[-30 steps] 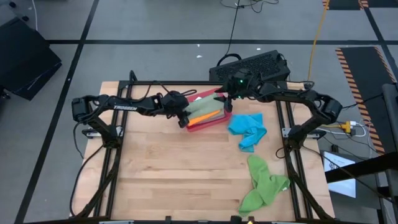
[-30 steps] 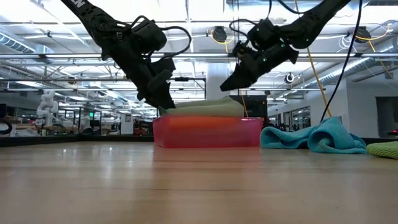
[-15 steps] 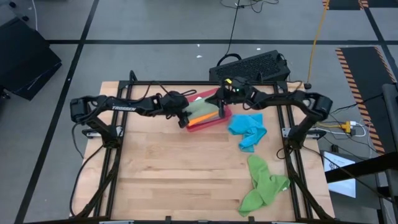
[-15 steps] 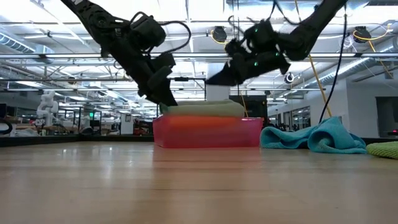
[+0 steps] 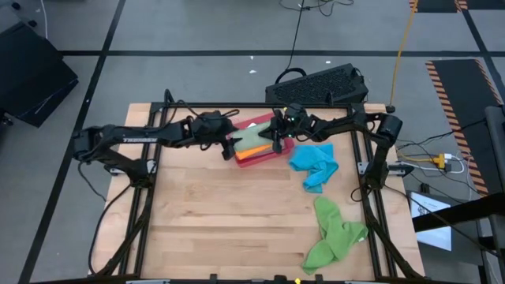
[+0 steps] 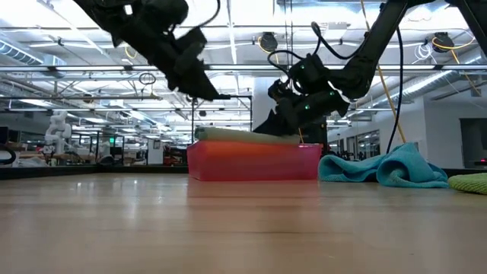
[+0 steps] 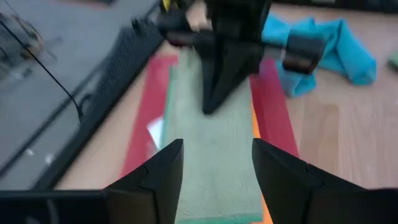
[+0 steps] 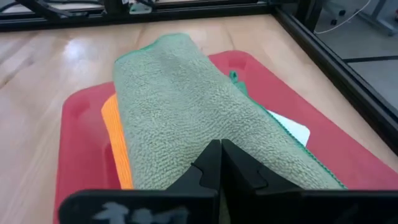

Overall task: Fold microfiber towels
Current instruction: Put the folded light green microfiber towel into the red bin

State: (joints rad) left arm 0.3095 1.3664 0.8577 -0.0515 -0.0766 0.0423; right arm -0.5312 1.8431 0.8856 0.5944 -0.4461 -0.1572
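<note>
Since 1 second ago, right gripper (image 8: 216, 163) dropped onto the folded sage green towel (image 8: 186, 106) in the red tray (image 5: 267, 153), jaws clenched empty, pressing. Left gripper (image 7: 214, 169) lifted clear, released. Likely flattening; 2 loose towels remain at right.

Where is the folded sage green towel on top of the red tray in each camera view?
High view: sage green towel upper centre, between both arms.
Low view: towel a thin layer above the tray's rim, centre.
Left wrist view: towel fills the centre.
Right wrist view: towel centre.
Shared landmark: red tray under it.
</note>
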